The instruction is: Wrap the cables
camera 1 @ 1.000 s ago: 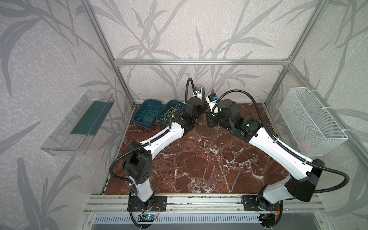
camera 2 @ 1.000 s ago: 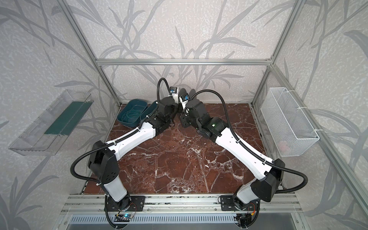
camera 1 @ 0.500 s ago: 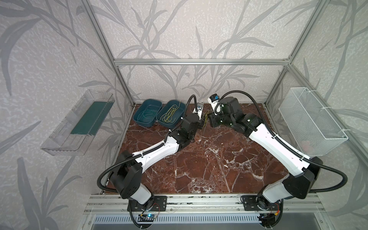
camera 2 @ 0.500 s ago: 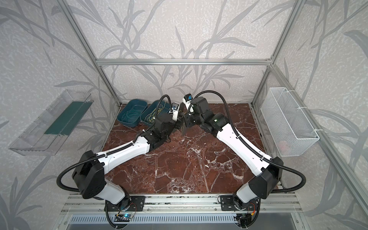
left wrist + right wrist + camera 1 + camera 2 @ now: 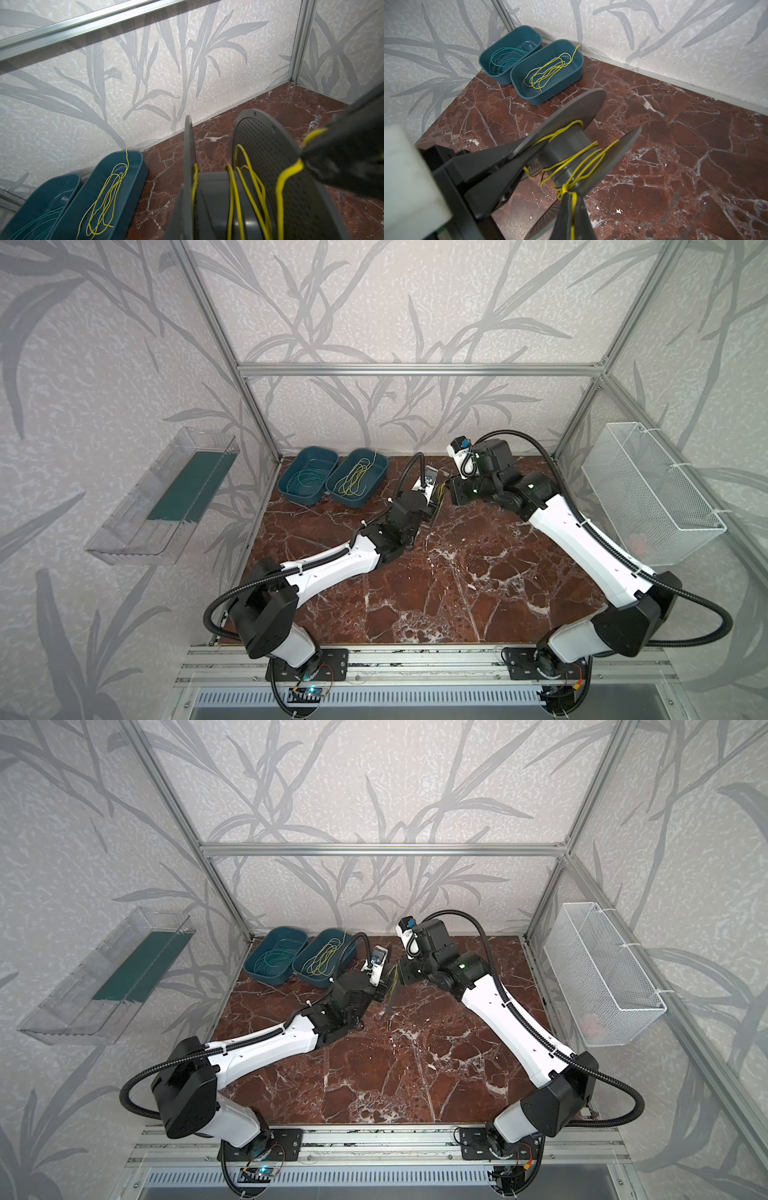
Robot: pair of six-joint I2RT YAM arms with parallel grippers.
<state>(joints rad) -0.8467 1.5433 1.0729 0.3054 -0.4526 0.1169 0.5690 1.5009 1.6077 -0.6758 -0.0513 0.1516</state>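
Cable [image 5: 564, 187] looked thin, light & floppy, prob. slick. It'd likely spring off unless kept taut, so best pinched close to the spool [image 5: 564, 151] w/ little slack. It sat in loose turns round the grey hub, held above the desk [image 5: 685, 166] nr its back edge. Right gripper [image 5: 568, 195] had fingers together on the cable; left gripper [image 5: 529, 151] was clamped on a spool flange. Desk was hard red marble. At the far-left corner, loose cables [image 5: 546, 71] lay in a tub [image 5: 562, 88], beside a 2nd tub [image 5: 496, 76]. Beyond were leaf-print walls [image 5: 374, 323], w/ a wire basket [image 5: 648, 489] on the right.
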